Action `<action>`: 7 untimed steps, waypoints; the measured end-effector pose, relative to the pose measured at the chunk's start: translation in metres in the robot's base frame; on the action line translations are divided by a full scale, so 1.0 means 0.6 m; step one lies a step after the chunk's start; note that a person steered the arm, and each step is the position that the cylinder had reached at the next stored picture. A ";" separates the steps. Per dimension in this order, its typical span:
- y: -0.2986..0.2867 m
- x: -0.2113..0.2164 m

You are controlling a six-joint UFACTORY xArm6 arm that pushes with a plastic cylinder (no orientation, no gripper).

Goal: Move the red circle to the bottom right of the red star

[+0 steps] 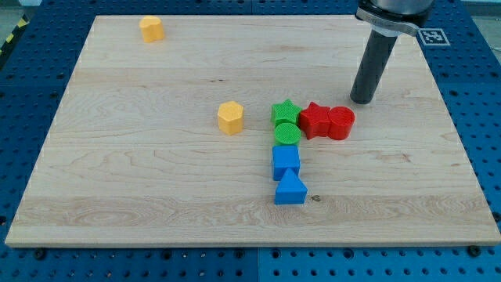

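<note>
The red circle (pixel 341 123) lies on the wooden board, touching the right side of the red star (pixel 315 120). My tip (pixel 362 101) stands just above and to the right of the red circle, a small gap apart from it. The red star touches the green star (pixel 286 113) on its left. A green circle (pixel 287 133) sits right below the green star.
A blue cube (pixel 286 161) and a blue triangle (pixel 290 190) lie in a column below the green circle. A yellow block (pixel 230 117) sits left of the green star. Another yellow block (pixel 152 29) is at the view's top left. The board's right edge (pixel 462 141) is nearby.
</note>
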State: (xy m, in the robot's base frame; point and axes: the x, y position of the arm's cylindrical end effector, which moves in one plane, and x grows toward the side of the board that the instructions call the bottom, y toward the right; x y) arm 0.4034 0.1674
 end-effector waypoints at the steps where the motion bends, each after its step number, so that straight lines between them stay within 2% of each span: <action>1: 0.000 0.002; 3: 0.000 0.013; 4: -0.052 0.048; 5: -0.040 0.094; 7: 0.063 0.118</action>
State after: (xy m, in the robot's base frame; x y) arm 0.4745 0.2051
